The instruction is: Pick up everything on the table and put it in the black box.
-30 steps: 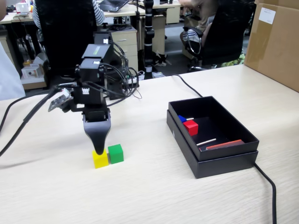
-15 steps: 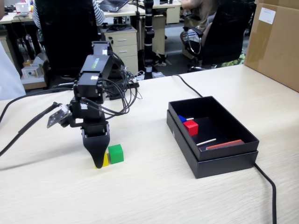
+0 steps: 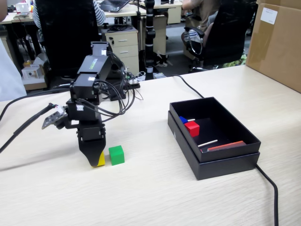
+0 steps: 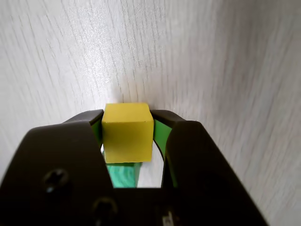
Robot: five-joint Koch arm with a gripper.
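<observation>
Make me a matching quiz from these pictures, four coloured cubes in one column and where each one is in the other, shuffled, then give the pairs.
Things:
1. yellow cube
2. green cube
3. red cube
4. blue cube

Places:
A. inside the black box, toward the middle
B. on the table, free, beside the gripper
C. between the jaws
D. inside the black box, tucked against its far left wall in the fixed view

Pairs: 1-C, 2-B, 3-A, 4-D
</observation>
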